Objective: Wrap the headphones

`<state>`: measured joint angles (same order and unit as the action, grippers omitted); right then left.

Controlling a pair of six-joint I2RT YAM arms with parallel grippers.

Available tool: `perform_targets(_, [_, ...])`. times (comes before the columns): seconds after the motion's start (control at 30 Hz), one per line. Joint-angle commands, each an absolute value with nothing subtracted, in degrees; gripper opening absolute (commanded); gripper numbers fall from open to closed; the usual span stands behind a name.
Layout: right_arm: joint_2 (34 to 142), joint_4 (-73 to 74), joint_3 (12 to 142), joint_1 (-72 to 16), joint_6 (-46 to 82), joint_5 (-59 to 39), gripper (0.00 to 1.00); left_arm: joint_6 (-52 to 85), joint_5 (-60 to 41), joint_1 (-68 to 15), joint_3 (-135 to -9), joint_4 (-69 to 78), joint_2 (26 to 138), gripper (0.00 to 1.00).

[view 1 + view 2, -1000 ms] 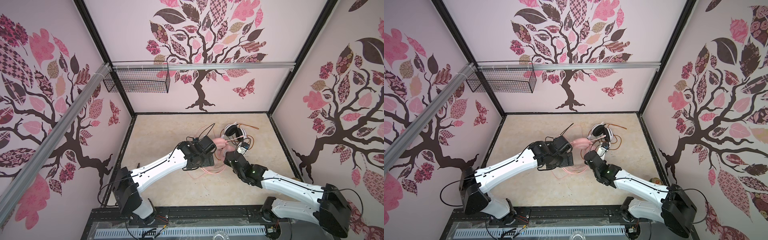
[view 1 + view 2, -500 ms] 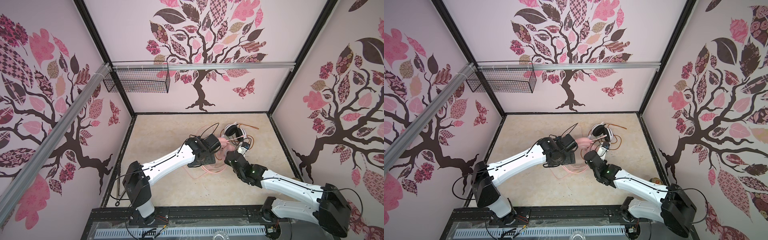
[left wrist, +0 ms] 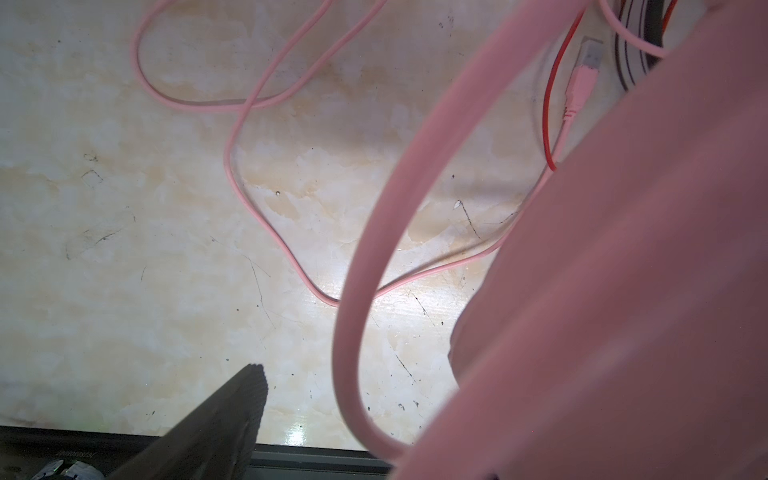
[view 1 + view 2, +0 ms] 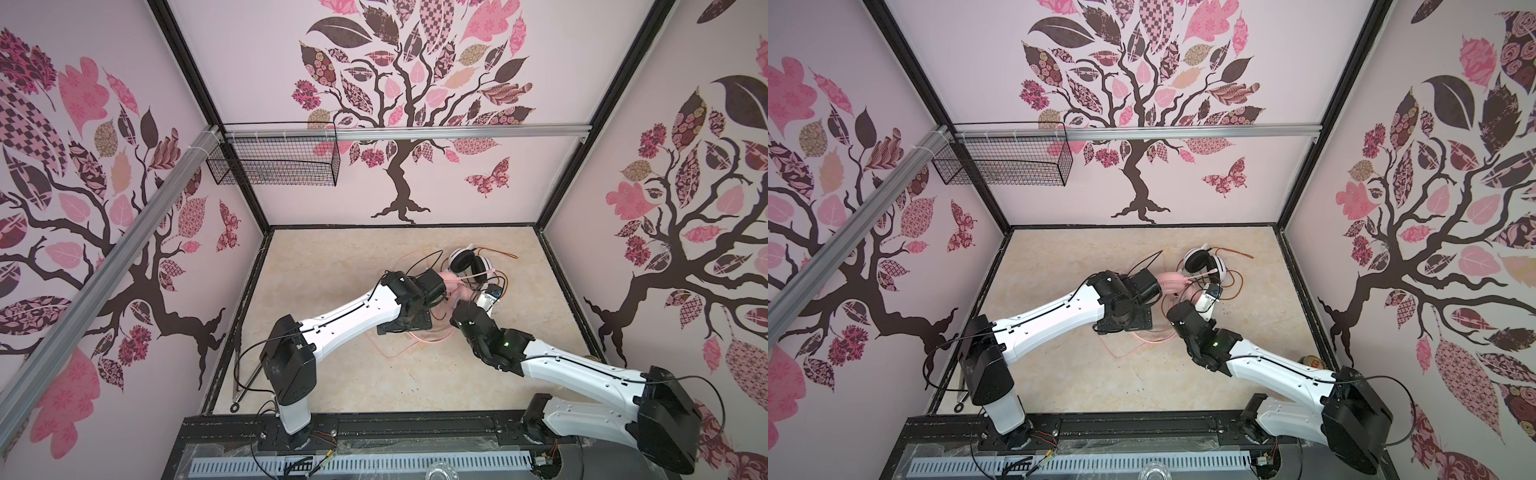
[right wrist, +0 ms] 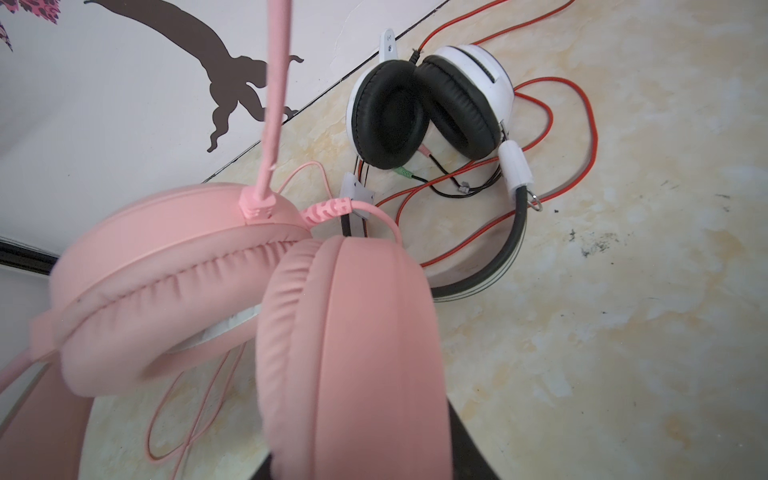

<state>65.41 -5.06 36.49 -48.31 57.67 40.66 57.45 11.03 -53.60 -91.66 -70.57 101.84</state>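
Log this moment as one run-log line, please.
left pincer open | right pincer shut on pink headset | pink cable loose on table

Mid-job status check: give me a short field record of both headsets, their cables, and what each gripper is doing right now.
pink headset: appears raised off the table, clamped by one earcup
right gripper: shut on the pink headset's earcup
left gripper: open, close to the pink headband, gripping nothing
pink cable: loose loops on the table, unwrapped
white-and-black headset: lying on the table near the back wall, untouched
orange-red cable: sprawled around that headset, unwrapped
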Motion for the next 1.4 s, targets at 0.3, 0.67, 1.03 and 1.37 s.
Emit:
perform_targets(0.3, [64.95, -0.08, 37.68, -49.25, 59.62, 46.59, 0.25, 60.0, 6.75, -52.25, -88.81, -66.86, 99.05, 0.97])
perform_targets(0.67, [64.51, -0.54, 37.43, -52.93, 61.23, 51.74, 0.26, 63.63, 5.32, -52.21, -88.57, -67.88, 100.02, 0.77])
perform_targets(1.03, [63.55, -2.45, 37.44, -54.58, 62.93, 52.46, 0.26, 63.9, 6.06, -51.68, -85.87, -67.08, 98.16, 0.48])
perform_targets(1.37, [62.6, -2.72, 37.4, -55.61, 63.71, 52.28, 0.24, 60.71, 7.84, -50.57, -81.77, -62.88, 94.36, 0.4])
